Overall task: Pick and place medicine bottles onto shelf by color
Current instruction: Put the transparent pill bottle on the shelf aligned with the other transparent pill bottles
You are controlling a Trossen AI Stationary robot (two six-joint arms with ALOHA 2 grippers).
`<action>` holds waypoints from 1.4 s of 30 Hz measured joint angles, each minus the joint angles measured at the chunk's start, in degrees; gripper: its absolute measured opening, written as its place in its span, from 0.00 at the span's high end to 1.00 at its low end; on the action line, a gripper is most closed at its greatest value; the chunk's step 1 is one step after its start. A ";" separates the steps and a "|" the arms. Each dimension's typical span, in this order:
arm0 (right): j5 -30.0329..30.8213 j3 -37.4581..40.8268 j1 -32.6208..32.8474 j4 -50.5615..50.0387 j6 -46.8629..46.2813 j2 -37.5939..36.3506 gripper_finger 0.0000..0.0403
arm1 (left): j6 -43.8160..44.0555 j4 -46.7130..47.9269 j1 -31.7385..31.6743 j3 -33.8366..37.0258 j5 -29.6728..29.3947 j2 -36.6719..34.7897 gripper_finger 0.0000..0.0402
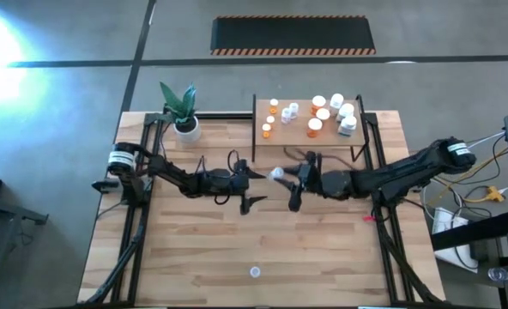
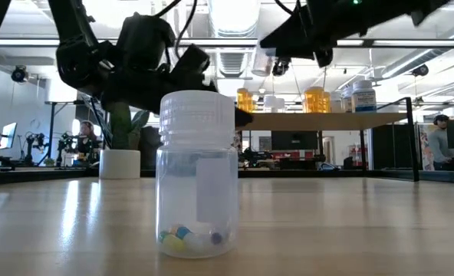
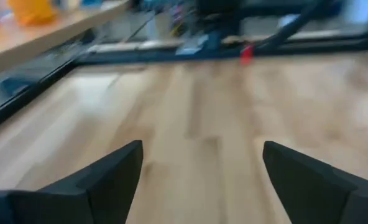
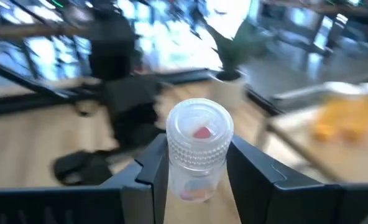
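My right gripper (image 1: 287, 180) is above the table's middle, shut on a small clear medicine bottle with a white cap (image 4: 199, 149); the bottle also shows in the high view (image 1: 277, 174) and the low view (image 2: 264, 61). My left gripper (image 1: 252, 186) faces it from the left, open and empty (image 3: 199, 168). Another clear bottle (image 1: 254, 272) stands on its base near the table's near edge, with pills in it (image 2: 196, 176). The shelf (image 1: 280, 146) stands at the far right of the table with several orange and white bottles (image 1: 323, 116) on it. My right gripper pinches the clear bottle's body just below its cap (image 4: 196, 171) between its two fingers (image 4: 258, 171), one on each side. The fingers come about level from the table's right. The bottle is lifted clear of the table, its cap (image 4: 200, 127) turned toward the wrist camera.
A white plant pot (image 1: 186, 129) with a green plant stands at the table's far left. Black frame rails run along both sides of the table. A small red piece (image 1: 367, 218) lies near the right rail. Bare tabletop lies between the grippers and the near edge.
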State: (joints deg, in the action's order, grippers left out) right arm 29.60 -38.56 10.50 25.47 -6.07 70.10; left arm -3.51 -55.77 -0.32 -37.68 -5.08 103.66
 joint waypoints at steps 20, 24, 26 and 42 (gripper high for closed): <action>-10.54 -20.63 -29.29 -36.55 -1.99 4.65 0.70 | 10.76 5.67 0.07 15.63 -21.18 -22.29 0.20; -10.49 -19.83 -30.35 -36.04 -2.39 6.74 0.70 | 10.84 5.78 0.07 16.87 -21.18 -23.19 0.20; -10.50 -19.74 -30.50 -35.91 -2.51 7.09 0.70 | 11.25 5.77 0.07 17.28 -21.18 -23.20 0.20; -10.18 -19.94 -31.27 -37.78 1.16 6.94 0.51 | 12.35 5.75 0.82 17.87 -20.96 -23.20 0.20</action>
State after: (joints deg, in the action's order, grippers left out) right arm 19.42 -58.50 -20.78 -12.30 -4.91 77.04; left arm 8.84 -50.02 0.51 -19.81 -26.04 80.47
